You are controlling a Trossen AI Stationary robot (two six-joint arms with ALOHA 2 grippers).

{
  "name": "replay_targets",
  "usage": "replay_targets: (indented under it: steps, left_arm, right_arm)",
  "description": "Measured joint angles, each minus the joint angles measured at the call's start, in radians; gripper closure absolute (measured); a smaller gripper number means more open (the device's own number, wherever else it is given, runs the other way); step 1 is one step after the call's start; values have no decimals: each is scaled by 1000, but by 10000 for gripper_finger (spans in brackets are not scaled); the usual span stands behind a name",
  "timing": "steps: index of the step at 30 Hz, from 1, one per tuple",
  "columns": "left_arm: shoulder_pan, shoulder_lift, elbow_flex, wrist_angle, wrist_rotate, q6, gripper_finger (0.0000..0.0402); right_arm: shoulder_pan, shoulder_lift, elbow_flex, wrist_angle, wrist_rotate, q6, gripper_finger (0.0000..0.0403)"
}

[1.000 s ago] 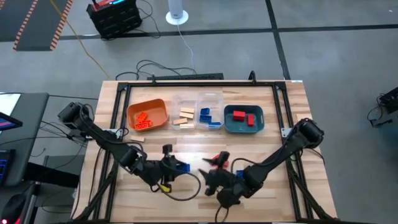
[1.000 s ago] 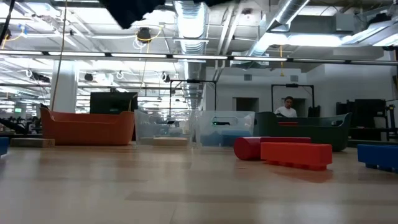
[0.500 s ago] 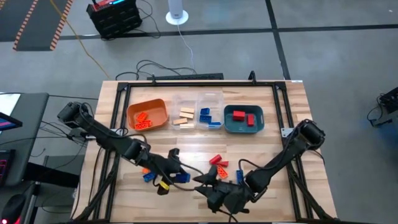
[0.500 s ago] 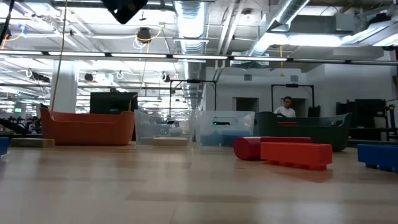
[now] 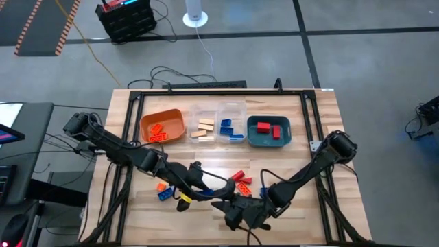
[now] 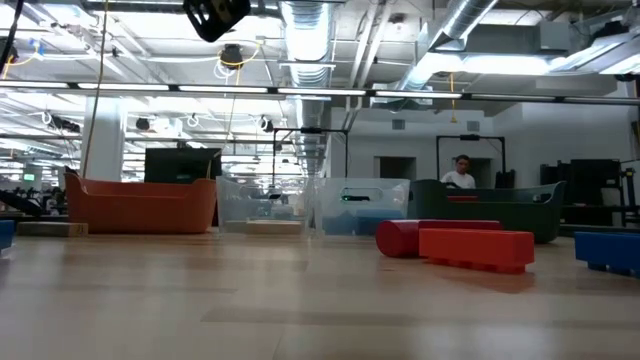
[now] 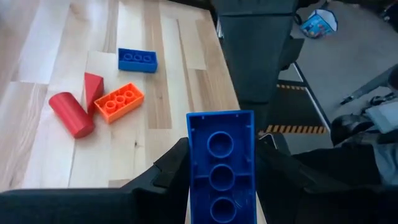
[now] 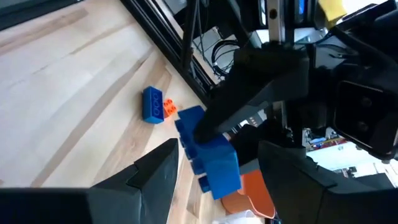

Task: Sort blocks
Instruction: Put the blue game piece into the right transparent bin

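While red blocks [image 5: 268, 128] fill the teal tray [image 5: 254, 136] — orange blocks [image 5: 158, 130] fill the orange tray [image 5: 175, 119].

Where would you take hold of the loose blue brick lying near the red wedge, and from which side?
Across its two long side walls, coming straight down. The loose blue brick lies flat, studs down, apart from the orange brick, so there is likely room along both long sides.

Overhead looks down; low level; wrists close, sharing table [image 5: 315, 110].
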Motion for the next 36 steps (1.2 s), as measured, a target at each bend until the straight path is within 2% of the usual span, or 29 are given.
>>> replay_targets:
  steps: [4, 10, 15, 21, 24, 27, 32, 36]
  left_arm:
    - [0, 0, 0, 13, 17, -2, 264]
    - [0, 0, 0, 24, 27, 0, 264]
    - [0, 0, 0, 29, 32, 6, 264]
    - [0, 0, 0, 36, 43, 5, 264]
    - [-1, 0, 0, 40, 32, 5, 258]
    - [-2, 0, 0, 36, -14, 14, 238]
    - [4, -1, 1, 20, -44, 20, 176]
    - [13, -31, 2, -92, -44, 28, 134]
  right_arm:
    - [-24, 0, 0, 0, -72, 1, 149]
    - [-53, 0, 0, 4, -99, 3, 160]
    - [-65, 0, 0, 3, -160, 10, 199]
    - [-63, 0, -1, 4, -173, 13, 265]
    - [-63, 0, -1, 2, -172, 14, 276]
    - [-63, 0, -2, 0, -167, 47, 275]
    - [-53, 1, -2, 3, -151, 100, 266]
    - [-46, 1, -2, -26, -136, 129, 274]
